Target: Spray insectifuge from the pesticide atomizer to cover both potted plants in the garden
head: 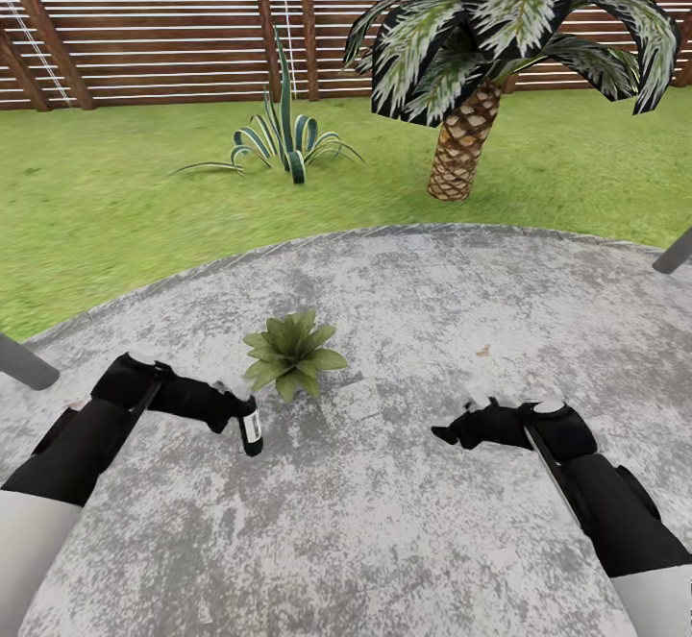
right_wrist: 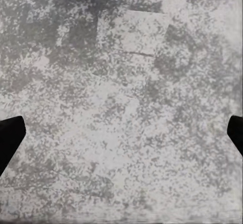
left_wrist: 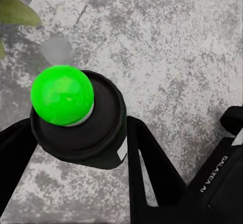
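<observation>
Behind everything runs a brown slatted fence [head: 144, 22], with lawn [head: 115, 195] below it carrying a palm [head: 481, 61] and a striped agave [head: 285, 133]; nearer lies the grey mottled patio [head: 413, 330], whose curved edge meets the grass. One potted plant [head: 291, 354], a low rosette of broad leaves, sits on the patio well inside that far edge, and a few of its leaves show at the border of the left wrist view [left_wrist: 17, 11]. The left arm reaches forward and inward, low over the paving, its pincer [head: 235, 411] closed around the bottle [head: 250, 426], which hangs roughly upright just beside the rosette on the side nearer the robot. From the left wrist, the bottle's dark body and bright green cap [left_wrist: 62, 95] sit clamped between the two black fingers [left_wrist: 147, 163]. The step in hand looks like spraying this plant: I judge it best to bring the nozzle over the rosette's centre, keep the grip firm so the bottle does not twist, and sweep across all the leaves before seeking the second plant. The right arm mirrors the left, its pincer [head: 457, 433] spread wide and holding nothing, fingertips [right_wrist: 10, 133] apart above bare paving.
</observation>
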